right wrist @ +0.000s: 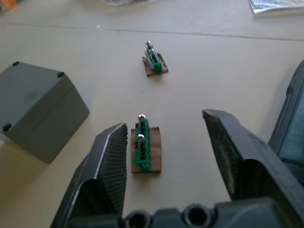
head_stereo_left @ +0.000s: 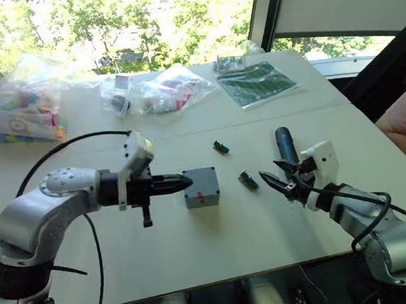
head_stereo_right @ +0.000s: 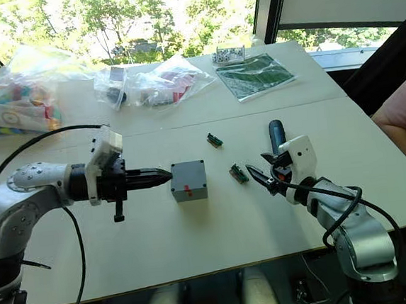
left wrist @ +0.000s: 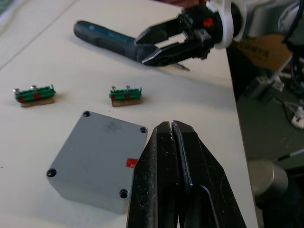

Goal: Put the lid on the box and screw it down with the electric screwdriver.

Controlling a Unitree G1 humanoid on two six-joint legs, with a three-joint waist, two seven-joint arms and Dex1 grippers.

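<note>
— What's on the table [head_stereo_left: 218,243] in the middle?
— The box [head_stereo_left: 201,186], lid on, red mark facing us. The left gripper [head_stereo_left: 185,183] points at its side, fingers pressed together, tips just at it.
— And on the right?
— The right gripper [head_stereo_left: 275,177] hangs with its jaws apart near a small green part [head_stereo_left: 247,180]; the electric screwdriver [head_stereo_left: 285,145] lies behind it.

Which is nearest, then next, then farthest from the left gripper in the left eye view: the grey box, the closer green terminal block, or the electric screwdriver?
1. Box, just beyond the left gripper fingertips.
2. Green terminal block, past the box.
3. Electric screwdriver, farthest, by the right gripper.
</note>
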